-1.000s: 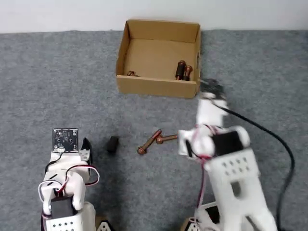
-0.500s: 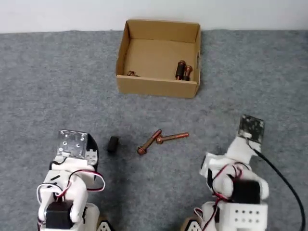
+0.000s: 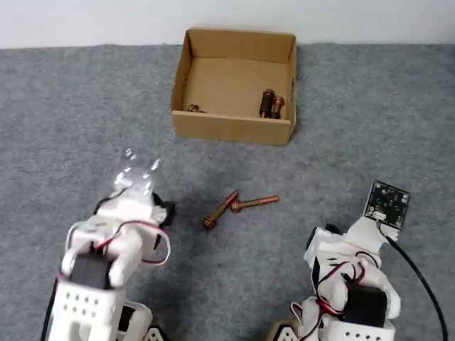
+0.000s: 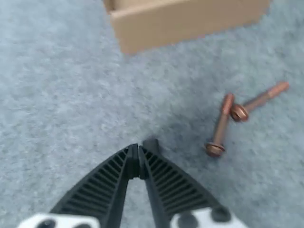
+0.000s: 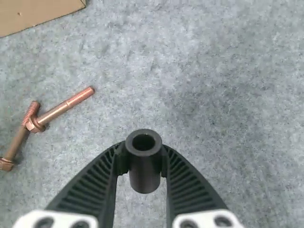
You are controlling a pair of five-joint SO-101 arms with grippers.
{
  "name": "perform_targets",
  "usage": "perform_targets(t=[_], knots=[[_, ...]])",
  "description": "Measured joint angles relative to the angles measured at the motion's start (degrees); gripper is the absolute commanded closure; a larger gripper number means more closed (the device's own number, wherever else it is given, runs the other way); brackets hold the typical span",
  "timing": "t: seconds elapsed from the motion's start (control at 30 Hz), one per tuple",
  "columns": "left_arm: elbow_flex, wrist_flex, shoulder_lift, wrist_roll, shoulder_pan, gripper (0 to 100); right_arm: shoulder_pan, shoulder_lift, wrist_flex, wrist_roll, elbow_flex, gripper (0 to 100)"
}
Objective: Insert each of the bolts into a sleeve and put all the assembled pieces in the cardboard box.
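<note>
The left arm (image 3: 114, 238) stretches forward over the grey carpet (image 3: 85, 128); the left gripper (image 4: 138, 161) has its fingers pressed together on nothing, tips just beside a loose sleeve (image 4: 151, 144) lying on the carpet. The right arm (image 3: 352, 277) sits folded back low; the right gripper (image 5: 142, 153) pinches a held sleeve (image 5: 143, 167), bore facing the wrist camera. Between the arms one bolt (image 3: 220, 210) lies with the other bolt (image 3: 256, 203) touching its end; the cardboard box (image 3: 234, 130) behind holds assembled pieces (image 3: 271, 104).
</note>
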Motion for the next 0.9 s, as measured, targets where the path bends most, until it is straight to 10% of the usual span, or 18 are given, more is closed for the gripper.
perform_targets(t=[0.3,0.9], knots=[[-15.74,-0.09,29.54,0.00,5.54,82,0.00,0.09,0.00,0.00,0.00,99.1],[-39.03,2.73,65.85,0.00,14.33,81,0.00,-1.05,0.00,0.00,0.26,99.1]])
